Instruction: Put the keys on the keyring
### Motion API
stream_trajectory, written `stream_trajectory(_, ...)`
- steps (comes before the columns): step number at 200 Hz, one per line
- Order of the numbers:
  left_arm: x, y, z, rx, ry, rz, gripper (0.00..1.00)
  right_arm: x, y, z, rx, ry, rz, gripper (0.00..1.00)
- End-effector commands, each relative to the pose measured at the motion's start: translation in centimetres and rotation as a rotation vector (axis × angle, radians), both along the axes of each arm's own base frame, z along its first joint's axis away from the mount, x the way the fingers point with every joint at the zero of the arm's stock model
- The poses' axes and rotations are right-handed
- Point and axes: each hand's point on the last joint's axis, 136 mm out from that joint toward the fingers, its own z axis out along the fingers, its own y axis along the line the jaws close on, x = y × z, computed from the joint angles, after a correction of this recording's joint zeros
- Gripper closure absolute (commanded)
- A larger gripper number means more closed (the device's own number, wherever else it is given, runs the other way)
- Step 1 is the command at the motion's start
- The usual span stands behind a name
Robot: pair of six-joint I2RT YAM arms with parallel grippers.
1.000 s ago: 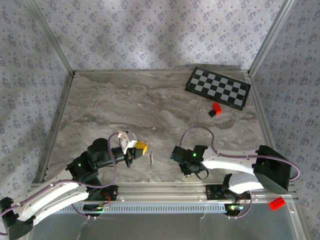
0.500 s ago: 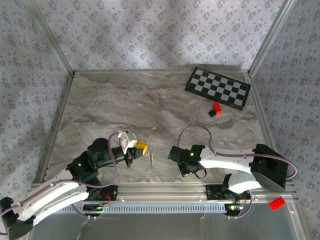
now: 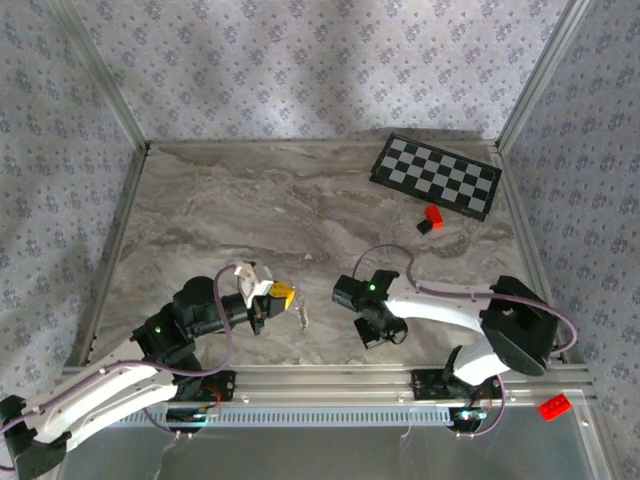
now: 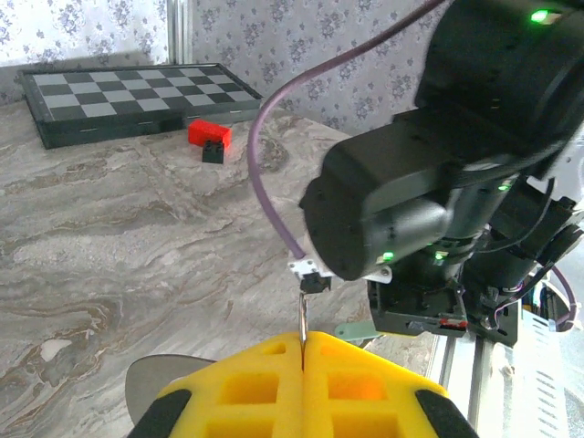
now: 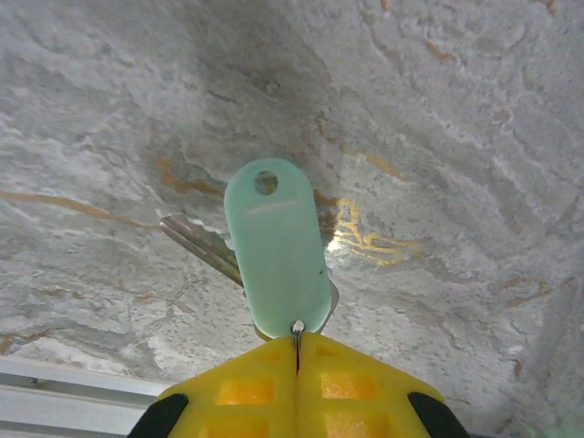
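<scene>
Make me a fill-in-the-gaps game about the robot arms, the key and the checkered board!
1. The right gripper is shut on a key whose head is pale ___.
2. The left gripper pinches the keyring between fingertips coloured ___.
3. The checkerboard lies at the far ___ corner of the table.
4. The small block beside the checkerboard is ___.
Missing words: green, yellow, right, red.
</scene>
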Motion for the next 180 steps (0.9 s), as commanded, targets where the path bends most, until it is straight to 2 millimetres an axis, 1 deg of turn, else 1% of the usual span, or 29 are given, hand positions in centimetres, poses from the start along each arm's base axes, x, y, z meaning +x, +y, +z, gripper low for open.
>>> stream_trajectory(1, -0.1, -0.1, 1.6, -0.062, -0.038, -0.011, 1.0, -0.5, -1.0, 0.8, -0.056, 0.123, 0.081, 1.0)
stream_trajectory(6, -0.1, -0.1, 1.6, -0.061, -0.041, -0.011, 1.0, -0.2, -0.5, 0.7, -0.031, 0.124, 0.083, 1.0)
stream_trajectory(13, 0.0, -0.1, 1.6, -0.058, -0.043, -0.007, 1.0, -0.4, -0.3, 0.7, -0.014, 0.148, 0.063, 1.0)
stream_trajectory(32, 0.1, 0.0, 1.6, -0.056, -0.052, 0.002, 1.0, 0.2, -0.3, 0.4, 0.009, 0.165, 0.028, 1.0)
stream_trajectory(51, 0.2, 0.1, 1.6, -0.058, -0.054, 0.006, 1.0, 0.8, 0.3, 0.0, 0.046, 0.192, 0.007, 1.0)
stream_trajectory(92, 0.2, -0.2, 1.2, -0.05, -0.045, -0.004, 1.0, 2.5, 1.5, -0.7, 0.057, 0.209, 0.026, 1.0)
stream_trajectory(111, 0.2, -0.2, 1.1, -0.052, -0.043, -0.004, 1.0, 3.1, 1.3, -1.0, 0.042, 0.213, 0.031, 1.0)
stream_trajectory(131, 0.1, -0.1, 1.2, -0.058, -0.042, -0.003, 1.0, 3.8, 0.5, -1.1, -0.008, 0.191, 0.041, 0.99)
stream_trajectory(149, 0.1, -0.1, 1.4, -0.069, -0.043, -0.002, 1.0, 4.6, 0.7, -0.8, -0.002, 0.151, 0.039, 0.94)
stream_trajectory(168, -0.1, -0.1, 1.6, -0.074, -0.042, -0.009, 1.0, 5.8, 1.4, -0.3, 0.026, 0.086, 0.037, 0.85)
stream_trajectory(180, -0.1, -0.2, 1.7, -0.076, -0.042, -0.016, 1.0, 6.0, 1.8, 0.2, 0.037, 0.057, 0.037, 0.78)
